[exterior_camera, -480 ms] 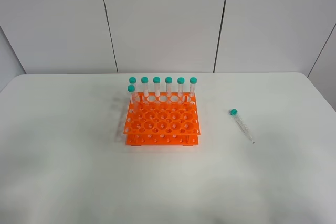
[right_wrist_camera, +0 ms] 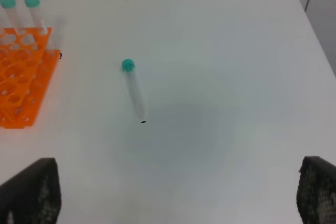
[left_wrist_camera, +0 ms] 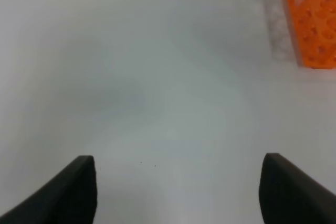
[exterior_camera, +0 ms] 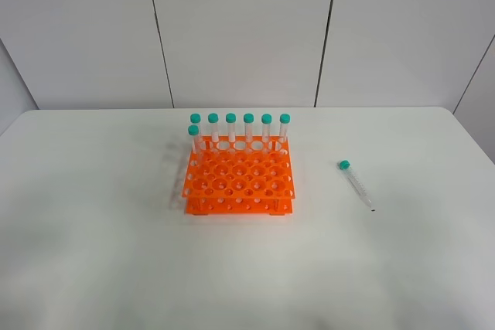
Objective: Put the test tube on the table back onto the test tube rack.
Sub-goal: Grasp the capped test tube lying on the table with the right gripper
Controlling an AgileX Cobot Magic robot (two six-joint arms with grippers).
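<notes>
A clear test tube [exterior_camera: 355, 184] with a teal cap lies flat on the white table [exterior_camera: 93, 253], to the right of the orange test tube rack [exterior_camera: 239, 182]. Several capped tubes stand along the rack's back rows. The tube also shows in the right wrist view [right_wrist_camera: 133, 89], ahead of my right gripper [right_wrist_camera: 178, 192], which is open with its fingers [right_wrist_camera: 34, 192] wide apart over the bare table. My left gripper [left_wrist_camera: 178, 192] is open above the table; a corner of the rack [left_wrist_camera: 312, 24] shows far ahead of it. Neither arm shows in the exterior high view.
The table's back edge [exterior_camera: 232, 110] meets a white panelled wall. The table's right rounded corner [right_wrist_camera: 294, 1] lies beyond the tube. Nothing else stands on the table.
</notes>
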